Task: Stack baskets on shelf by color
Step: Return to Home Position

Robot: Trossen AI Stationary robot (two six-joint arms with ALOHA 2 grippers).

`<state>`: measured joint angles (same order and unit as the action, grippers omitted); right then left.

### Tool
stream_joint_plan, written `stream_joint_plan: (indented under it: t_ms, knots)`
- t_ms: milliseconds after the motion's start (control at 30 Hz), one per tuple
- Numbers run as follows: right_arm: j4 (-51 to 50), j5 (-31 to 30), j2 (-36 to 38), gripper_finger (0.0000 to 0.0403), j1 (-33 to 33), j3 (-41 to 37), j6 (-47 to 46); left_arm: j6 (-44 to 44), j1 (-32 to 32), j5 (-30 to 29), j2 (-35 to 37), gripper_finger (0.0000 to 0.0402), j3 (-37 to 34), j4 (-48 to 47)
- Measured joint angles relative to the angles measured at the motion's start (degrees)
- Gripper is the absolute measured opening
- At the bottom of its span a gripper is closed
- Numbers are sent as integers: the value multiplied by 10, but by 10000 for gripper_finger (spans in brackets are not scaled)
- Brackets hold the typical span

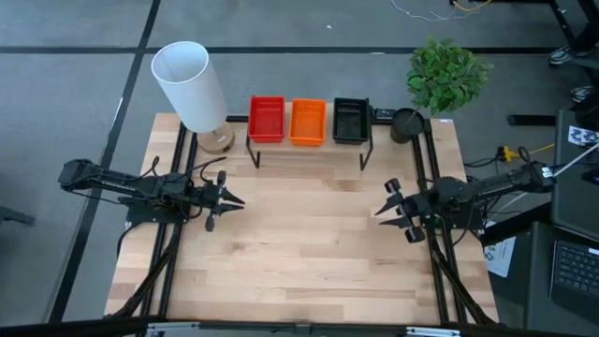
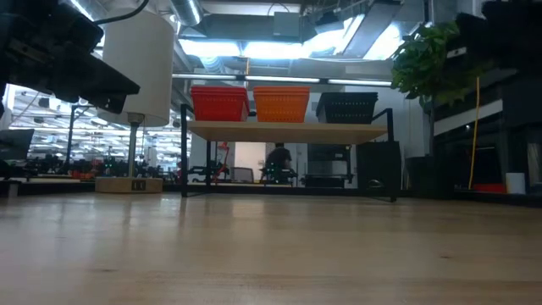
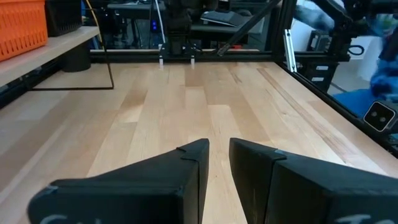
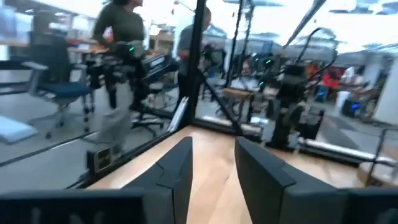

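Red (image 1: 267, 119), orange (image 1: 308, 122) and black baskets (image 1: 351, 120) stand side by side on the shelf's top board (image 1: 309, 147) at the table's far edge; the low view shows red (image 2: 219, 103), orange (image 2: 281, 103) and black (image 2: 346, 108) on the board (image 2: 288, 131). How many are stacked in each colour I cannot tell. My left gripper (image 1: 234, 199) hovers over the table's left middle, part open, holding nothing. My right gripper (image 1: 382, 211) hovers over the right middle, also part open and empty. Their tips point at each other. A gap shows between each pair of fingers in the wrist views (image 3: 219, 155) (image 4: 213, 152).
A white cylindrical lamp (image 1: 192, 84) on a wooden base stands left of the shelf. A potted plant (image 1: 447, 75) in a black pot (image 1: 407, 124) stands to its right. Bare wooden tabletop (image 1: 309, 243) lies between and in front of the arms. People (image 4: 121, 37) show beyond the table.
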<state>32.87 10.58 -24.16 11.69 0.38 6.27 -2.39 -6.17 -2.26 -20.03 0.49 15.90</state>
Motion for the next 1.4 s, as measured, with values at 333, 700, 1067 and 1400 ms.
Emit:
stream_joint_plan:
  t_ms: [333,700,1067,1400]
  knots:
    - [-133,74,158,121,-7,0,0,0,0,0,0,57,0,0]
    - [-140,125,241,121,-7,0,2,0,0,0,0,57,0,-1]
    - [-150,117,240,121,-7,0,2,0,0,0,0,57,0,0]
    - [-150,116,240,121,-7,0,2,0,0,0,0,57,0,0]
